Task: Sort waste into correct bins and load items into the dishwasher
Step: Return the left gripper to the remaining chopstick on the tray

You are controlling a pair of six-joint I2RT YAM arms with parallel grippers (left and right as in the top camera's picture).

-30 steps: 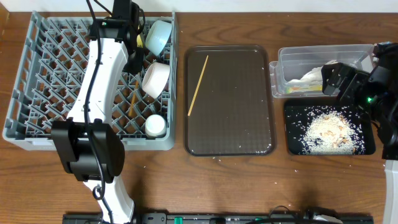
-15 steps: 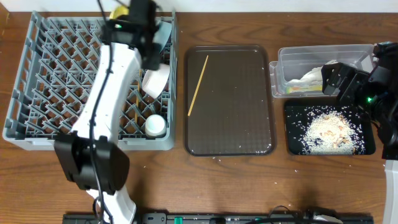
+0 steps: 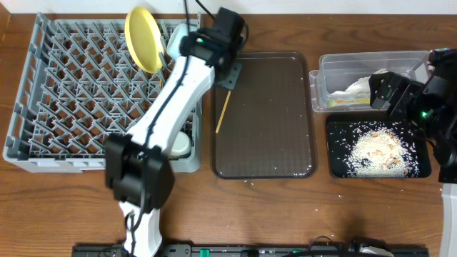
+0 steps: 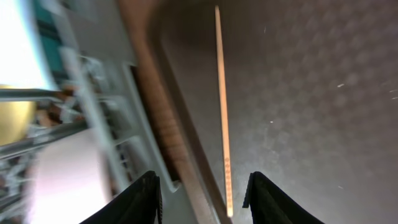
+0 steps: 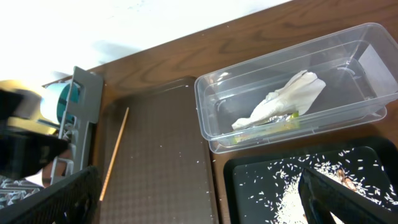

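**Overhead.** The yellow plate point(image 3: 141, 39) stood on edge at 12 o'clock in the dish rack point(image 3: 64, 93). The white cup point(image 3: 180, 145) sat near the rack's 4 o'clock corner, and the left arm hid the white bowl and part of the blue one. One chopstick point(image 3: 227, 100) lay on the brown tray point(image 3: 285, 128), not yet loaded, with the left pincer point(image 3: 230, 73) over its 12 o'clock end. The napkin point(image 3: 355, 88) lay in the clear tub point(image 3: 357, 58). The rice crumbs point(image 3: 375, 150) were heaped in the black tray point(image 3: 333, 170), just at 6 o'clock of the tub. The right pincer point(image 3: 385, 93) hung over the tub's 3 o'clock end. Judgement: waste largely sorted and loading nearly complete — the chopstick was outstanding, along with stray grains on the brown tray and the bench point(image 3: 285, 214).

**Left wrist.** The jaws stood apart, gripping nothing. The chopstick's near end lay between them on the tray; they were not touching it.

**Right wrist.** The jaws were spread wide and empty. The wrapper point(image 5: 273, 124) lay beneath the napkin in the tub. The blue bowl point(image 5: 59, 99) showed at the rack's edge.

**Surface and room.** The bench was dark wood-grain, with a white wall point(image 5: 124, 25) along its 12 o'clock side — nothing further of the room was visible.
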